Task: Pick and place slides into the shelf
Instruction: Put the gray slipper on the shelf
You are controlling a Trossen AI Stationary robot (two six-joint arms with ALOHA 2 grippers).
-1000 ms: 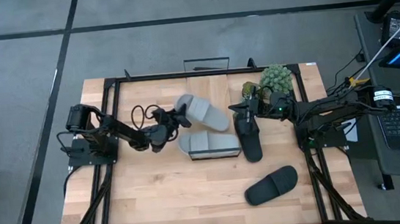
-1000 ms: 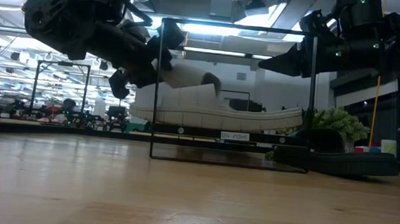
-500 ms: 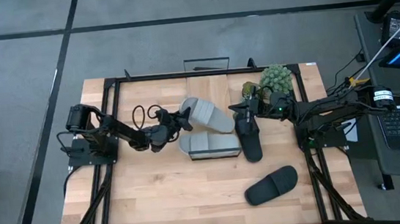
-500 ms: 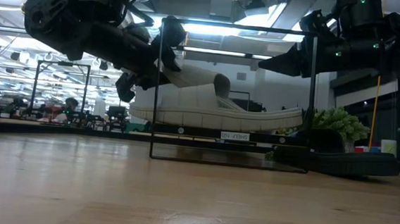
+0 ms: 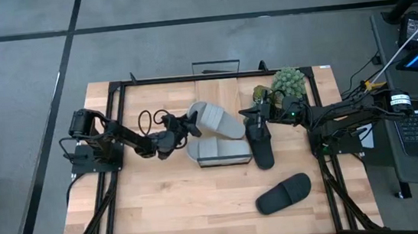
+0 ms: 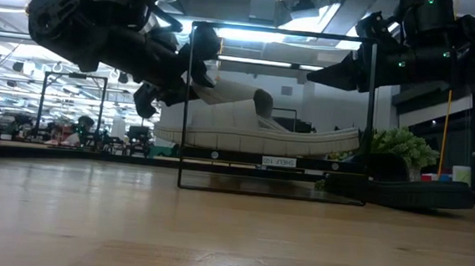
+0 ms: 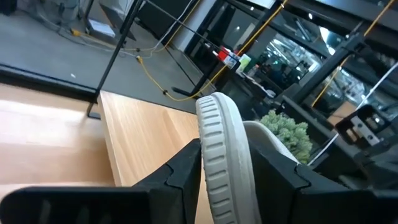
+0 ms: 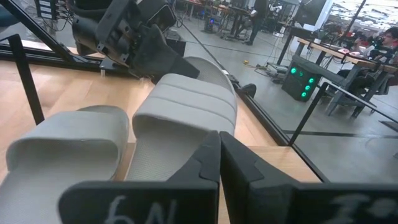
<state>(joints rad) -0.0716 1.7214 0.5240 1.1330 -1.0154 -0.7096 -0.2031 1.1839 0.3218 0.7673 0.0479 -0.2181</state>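
Note:
My left gripper (image 5: 189,124) is shut on a light grey slide (image 5: 215,121), carried tilted above the shelf (image 5: 225,161). The shelf is a low black wire rack (image 6: 273,161) in the middle of the table. A second light grey slide (image 5: 213,148) lies flat on its top. My right gripper (image 5: 247,115) hangs shut in the air at the shelf's right end, above a black slide (image 5: 261,144) that lies sole down on the table. The other black slide (image 5: 283,193) lies near the table's front right. My left gripper pinches the ribbed rim at the grey slide's toe end (image 7: 219,143) between its two fingers. They come from the table's left, slanting slightly down. The slide is lifted, heel end (image 8: 186,102) pointing right over the shelf. Whether that end touches the shelf, I cannot tell.
A green potted plant (image 5: 288,82) stands at the far right of the table, behind my right arm. A thin black frame rail (image 5: 213,76) runs along the far edge. Bare wood lies in the near left part of the table (image 5: 164,206).
My left gripper has moved a little toward the table's right, carrying the grey slide farther over the shelf. It has held nearly still for the last half second. The right arm has not moved.

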